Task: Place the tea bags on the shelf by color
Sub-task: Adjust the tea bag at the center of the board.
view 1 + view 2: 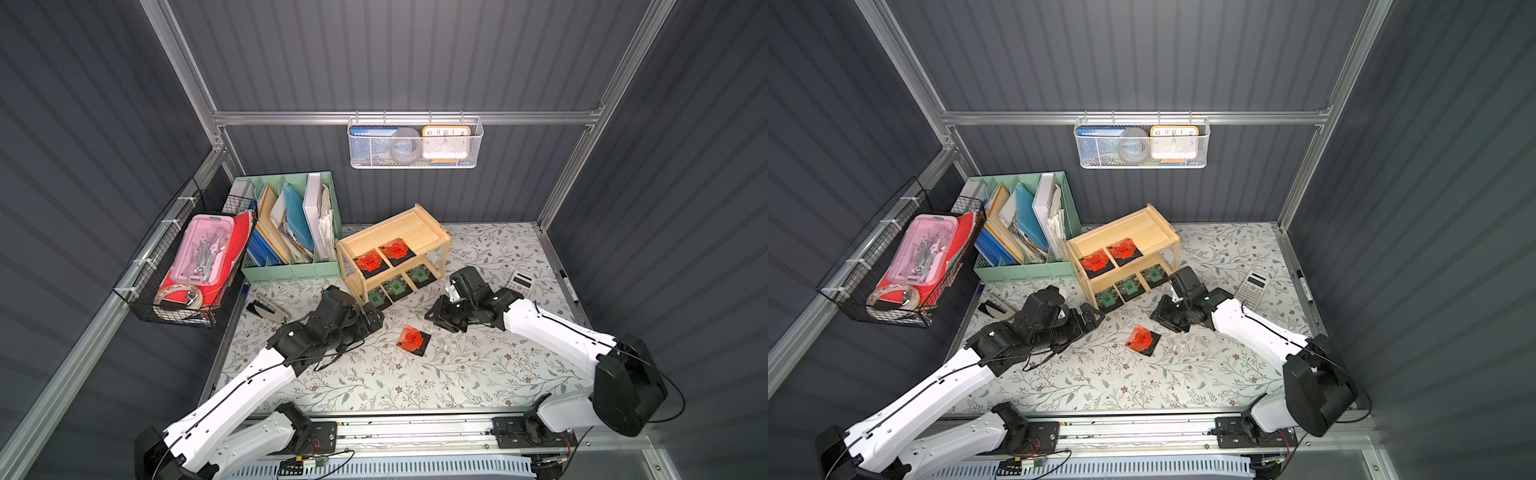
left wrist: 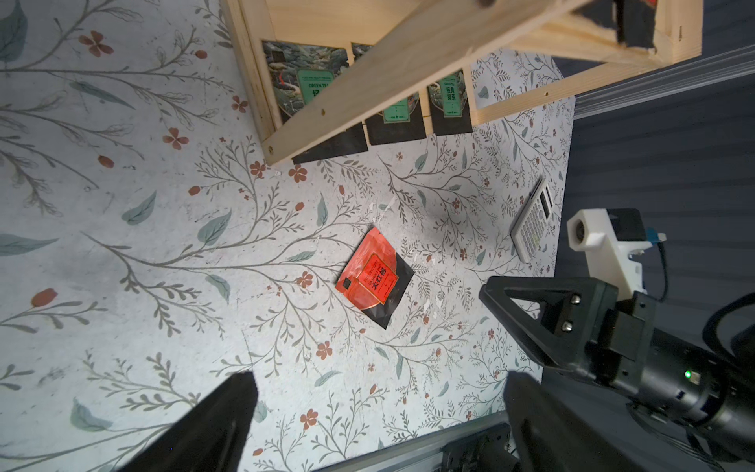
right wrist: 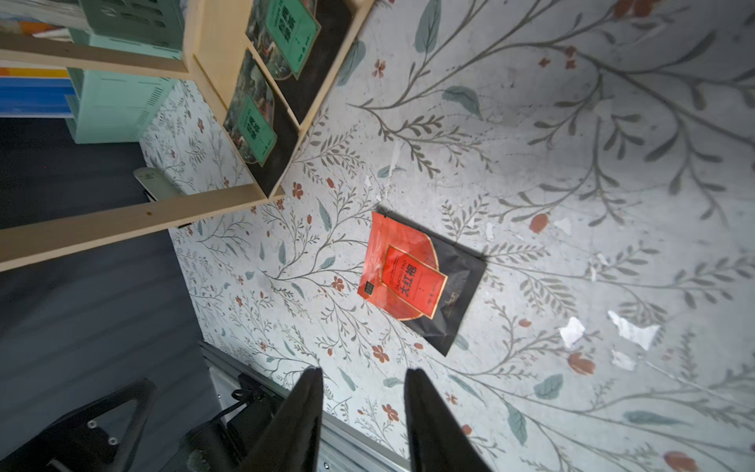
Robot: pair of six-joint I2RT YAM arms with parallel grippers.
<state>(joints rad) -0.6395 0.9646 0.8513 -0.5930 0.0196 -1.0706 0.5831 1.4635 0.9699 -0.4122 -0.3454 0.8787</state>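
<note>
The light wooden shelf (image 1: 419, 232) stands at the back of the flowered table. Two orange-red tea bags (image 1: 368, 262) lie on its top board, and three green-label tea bags (image 1: 397, 286) line the lower board, seen close in the left wrist view (image 2: 312, 83). One orange-red tea bag (image 1: 411, 340) lies flat on the table in front, alone (image 3: 412, 278). My left gripper (image 1: 372, 316) hovers left of it, jaws wide open and empty (image 2: 380, 380). My right gripper (image 1: 442, 320) hangs right of it, fingers apart with nothing between them (image 3: 363, 371).
A mint-green file organizer (image 1: 291, 266) stands left of the shelf, with a black wire basket (image 1: 187, 266) on the left wall. A stapler (image 1: 268, 309), a calculator (image 1: 519, 282) and a marker (image 1: 567, 286) lie on the table. Torn paper scraps (image 3: 572, 331) lie near the loose bag.
</note>
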